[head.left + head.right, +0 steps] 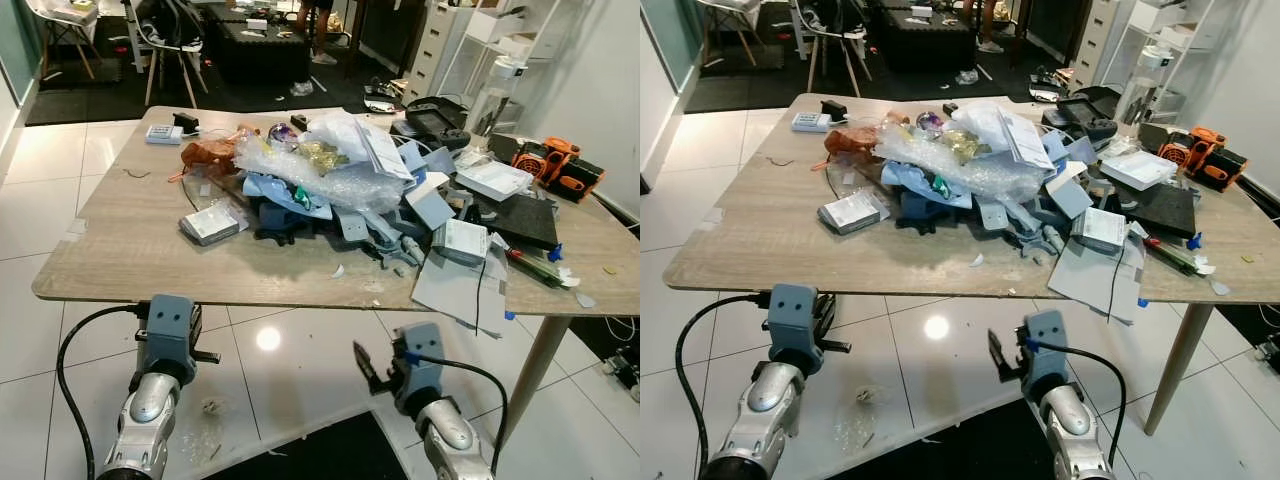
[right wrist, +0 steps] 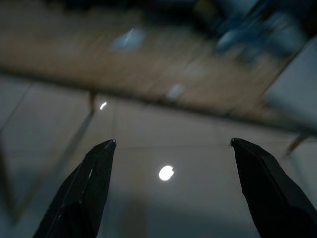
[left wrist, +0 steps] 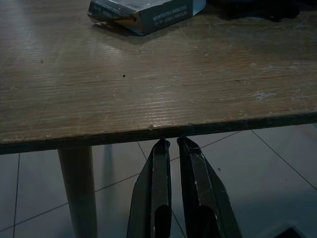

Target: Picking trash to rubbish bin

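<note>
Left eye view: cluttered table

Right wrist view: you get the counter blurred, clutter unreadable | grey sheet cut off by picture edge | pile hides what's beneath.

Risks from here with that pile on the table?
1. The grey sheets overhang the table edge above the open right gripper; a brush could drop them.
2. The bubble wrap lies over loose items, so pulling it may drag them.
3. The left gripper, shut, sits just under the edge and may hit it rising.
</note>
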